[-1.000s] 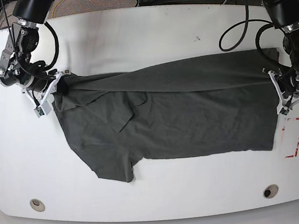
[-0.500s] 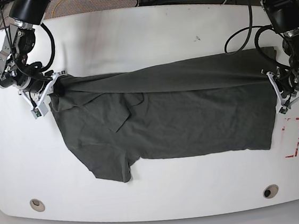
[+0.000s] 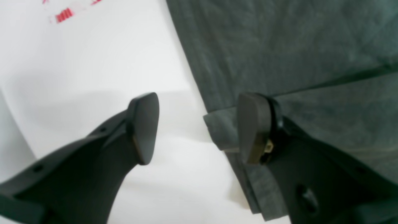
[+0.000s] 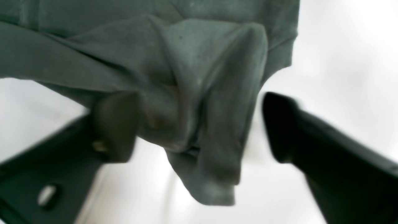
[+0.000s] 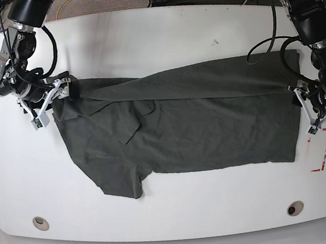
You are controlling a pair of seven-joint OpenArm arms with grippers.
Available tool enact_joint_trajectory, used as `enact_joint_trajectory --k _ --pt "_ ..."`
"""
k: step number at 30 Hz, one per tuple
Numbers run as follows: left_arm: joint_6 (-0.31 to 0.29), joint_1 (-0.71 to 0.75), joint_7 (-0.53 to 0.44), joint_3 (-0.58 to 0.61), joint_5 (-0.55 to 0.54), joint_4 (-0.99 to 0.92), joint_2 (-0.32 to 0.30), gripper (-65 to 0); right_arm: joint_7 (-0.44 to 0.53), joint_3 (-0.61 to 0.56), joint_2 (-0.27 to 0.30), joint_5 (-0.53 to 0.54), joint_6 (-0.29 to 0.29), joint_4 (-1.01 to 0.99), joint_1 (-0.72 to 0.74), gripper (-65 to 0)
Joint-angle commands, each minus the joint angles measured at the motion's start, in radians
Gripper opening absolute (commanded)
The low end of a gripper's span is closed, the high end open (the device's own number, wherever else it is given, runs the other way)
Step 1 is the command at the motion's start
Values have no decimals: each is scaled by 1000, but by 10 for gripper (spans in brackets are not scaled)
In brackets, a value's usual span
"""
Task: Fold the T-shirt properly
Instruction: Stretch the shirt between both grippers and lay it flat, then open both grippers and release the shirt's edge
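Observation:
The dark grey T-shirt (image 5: 199,130) lies across the white table (image 5: 154,41), its far long edge folded over toward the front and a sleeve sticking out at the front left. My right gripper (image 5: 61,93) sits at the shirt's left end. In the right wrist view that gripper (image 4: 197,124) is open wide, with a slack bunch of T-shirt (image 4: 186,62) between the jaws. My left gripper (image 5: 302,106) is at the shirt's right edge. It (image 3: 199,127) is open, and a layered corner of the T-shirt (image 3: 279,46) lies against one finger (image 3: 252,124).
A red-marked paper strip (image 5: 321,152) lies on the table just right of the shirt and shows again as red marks (image 3: 62,14) in the left wrist view. Two round holes (image 5: 40,223) (image 5: 295,208) sit near the front edge. Cables run behind the table.
Both grippers have opened and let go of the shirt ends. The right arm has drawn the shirt's left end slightly left and back, and the cloth has gone slack.

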Motion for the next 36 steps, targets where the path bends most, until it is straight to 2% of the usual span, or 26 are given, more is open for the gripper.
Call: enact_joint_trajectory --k 1,7,12,16,23,27,36 --pt "2 -29 18 -9 -4 76 -21 -278 18 8 19 16 1 60 14 0" --pt "2 6 120 -18 -67 219 -21 -278 18 11 22 10 1 168 14 0" --pt "2 88 208 -84 -147 363 -16 -278 -2 13 31 10 1 221 13 0" --pt "2 175 245 -130 -188 463 19 -278 -8 25 29 10 1 220 3 -14" --pt "2 299 240 -196 -153 517 82 -279 -8 60 9 12 1 220 -60 -114" --pt "2 347 174 -216 -124 512 105 -279 0 82 0 10 1 212 -89 -170" --pt "2 396 77 -214 -99 449 113 -279 89 77 6 10 1 36 -99 -187"
